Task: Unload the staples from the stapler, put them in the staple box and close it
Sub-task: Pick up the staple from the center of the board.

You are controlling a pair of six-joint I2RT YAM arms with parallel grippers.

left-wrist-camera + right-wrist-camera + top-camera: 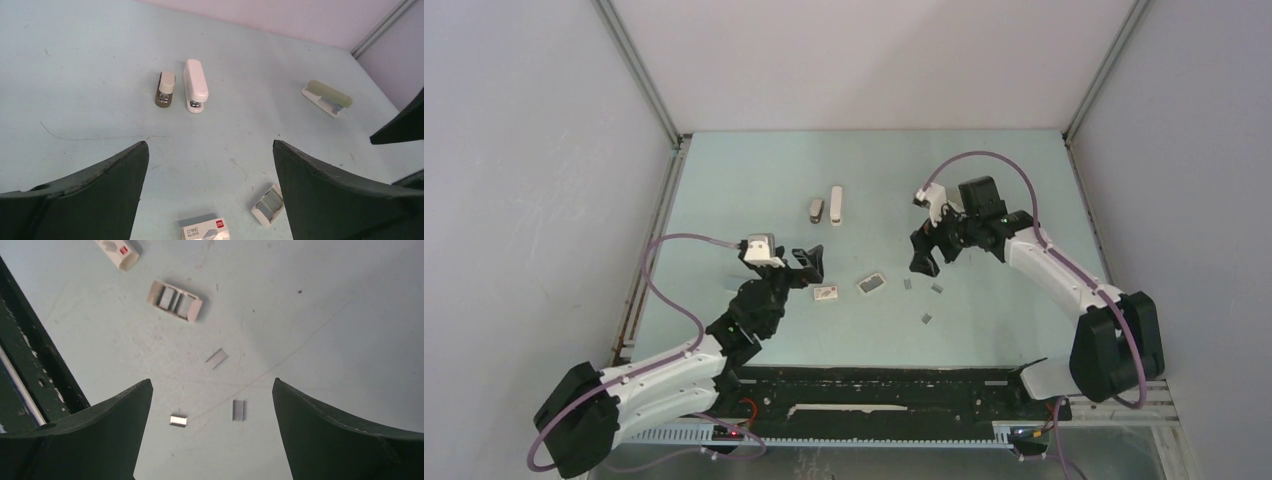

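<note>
Left fingers (100,192): spread wide, empty; stapler (165,89) well beyond the tips.
Right fingers (100,432): spread, empty; staples (238,410) on bench (325,315) beneath the gap.

Left gripper (210,145) spread wide, stapler (166,89) just beside white stapler (195,85) (both flat), perhaps an open staple box (268,204) nearer.

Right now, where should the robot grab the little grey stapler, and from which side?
Probably by its two long sides, mid-body, coming down from above. The stapler lies flat and narrow, so open jaws can straddle it. The white stapler sits close beside it, apart, so one jaw must slip into that gap. The left gripper faces it, open.
</note>
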